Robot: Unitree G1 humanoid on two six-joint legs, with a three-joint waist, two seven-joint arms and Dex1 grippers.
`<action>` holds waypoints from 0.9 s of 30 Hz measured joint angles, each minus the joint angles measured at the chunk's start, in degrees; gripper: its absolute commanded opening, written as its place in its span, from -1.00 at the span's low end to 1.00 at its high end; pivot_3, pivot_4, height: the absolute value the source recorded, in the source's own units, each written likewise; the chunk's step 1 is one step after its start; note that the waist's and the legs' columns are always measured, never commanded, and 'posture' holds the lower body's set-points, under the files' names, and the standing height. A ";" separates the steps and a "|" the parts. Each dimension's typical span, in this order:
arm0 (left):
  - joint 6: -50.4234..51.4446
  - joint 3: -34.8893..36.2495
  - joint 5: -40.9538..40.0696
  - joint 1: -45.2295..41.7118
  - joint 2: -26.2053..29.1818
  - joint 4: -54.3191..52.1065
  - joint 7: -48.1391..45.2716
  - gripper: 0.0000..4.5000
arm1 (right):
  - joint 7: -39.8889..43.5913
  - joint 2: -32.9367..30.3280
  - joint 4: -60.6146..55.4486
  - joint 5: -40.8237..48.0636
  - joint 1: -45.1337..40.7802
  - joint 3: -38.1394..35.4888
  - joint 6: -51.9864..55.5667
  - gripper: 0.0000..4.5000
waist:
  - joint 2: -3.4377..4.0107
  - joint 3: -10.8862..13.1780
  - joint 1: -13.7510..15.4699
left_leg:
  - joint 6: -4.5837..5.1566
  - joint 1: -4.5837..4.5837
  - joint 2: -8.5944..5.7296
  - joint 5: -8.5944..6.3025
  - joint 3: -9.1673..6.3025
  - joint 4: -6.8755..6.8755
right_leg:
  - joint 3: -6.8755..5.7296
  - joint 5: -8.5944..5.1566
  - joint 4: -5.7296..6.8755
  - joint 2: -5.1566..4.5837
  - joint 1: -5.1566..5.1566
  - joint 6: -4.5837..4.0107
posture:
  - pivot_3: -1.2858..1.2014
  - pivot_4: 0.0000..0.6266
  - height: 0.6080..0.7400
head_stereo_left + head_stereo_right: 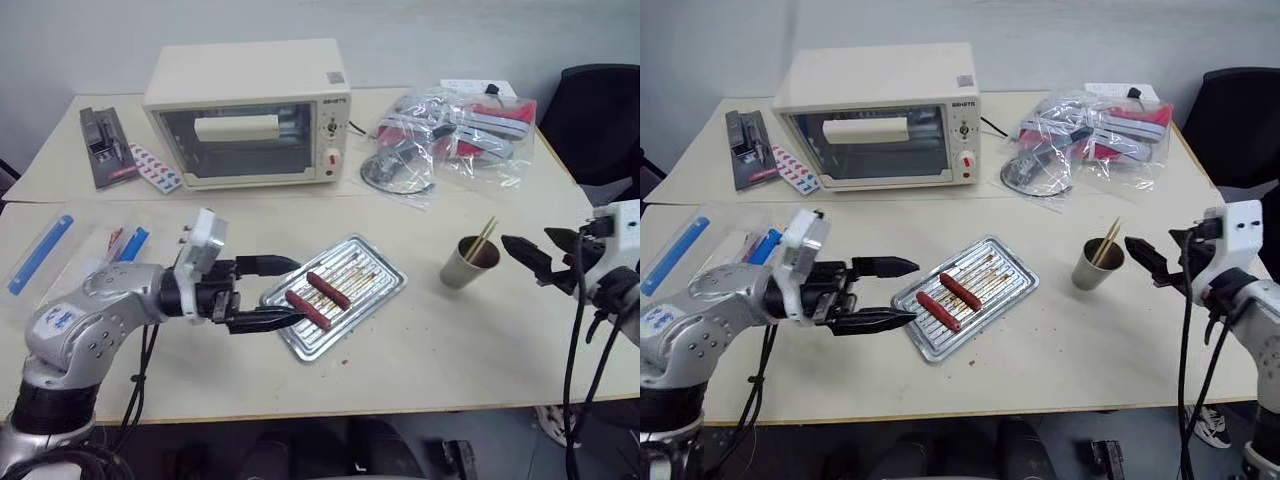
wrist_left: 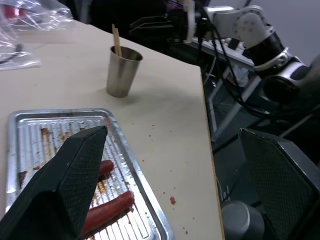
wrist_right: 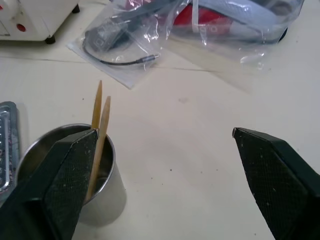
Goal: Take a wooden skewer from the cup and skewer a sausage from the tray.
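Note:
The silver tray [image 1: 386, 267] lies mid-table with two reddish sausages [image 1: 328, 290] [image 1: 308, 309] on its ribbed bottom. My left gripper [image 1: 298, 292] is open and level at the tray's left edge, its black fingers [image 1: 262, 320] reaching over the near sausage's end, with nothing held. The grey metal cup [image 1: 464, 265] stands to the right of the tray, two wooden skewers [image 1: 484, 239] sticking out of it. My right gripper [image 1: 527, 240] is open just right of the cup and holds nothing. The right wrist view shows the cup [image 3: 75, 172] and skewers [image 3: 100, 117] close by one finger.
A cream toaster oven [image 1: 245, 110] stands at the back. Plastic bags [image 1: 455, 130] with red and grey items lie at the back right. A clear case with blue bars [image 1: 60, 250] lies far left, a black device [image 1: 105, 145] behind it. A black chair [image 1: 600, 120] stands at right.

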 measured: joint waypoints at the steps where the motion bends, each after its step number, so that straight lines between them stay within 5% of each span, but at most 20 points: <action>1: -0.07 -0.87 0.19 -0.91 -0.46 0.21 -0.33 1.00 | -0.07 0.26 0.03 -0.08 -0.12 0.65 -0.22 0.53 | 0.00 0.00 0.02 | -0.01 -0.03 0.00 0.01 0.00 0.03 | 0.02 0.00 0.04 0.00 -0.03 0.00 | 0.03 -0.52 1.00; 5: -0.80 -5.03 2.61 -3.84 -2.40 1.52 -1.23 1.00 | -0.93 1.33 1.01 -0.56 -1.10 2.15 -0.47 0.08 | 0.00 0.00 0.05 | -0.02 -0.01 -0.01 0.02 0.00 0.09 | 0.04 0.00 0.16 0.00 -0.04 0.00 | 0.03 -0.52 1.00; 27: -1.45 -6.05 5.53 -5.99 -4.21 2.78 -1.19 1.00 | -2.59 2.38 -3.16 2.75 -2.14 2.38 2.20 0.08 | 0.00 0.00 0.13 | -0.01 -0.03 -0.01 0.02 -0.03 0.10 | 0.03 0.00 0.16 -0.01 -0.05 0.00 | 0.03 -0.52 1.00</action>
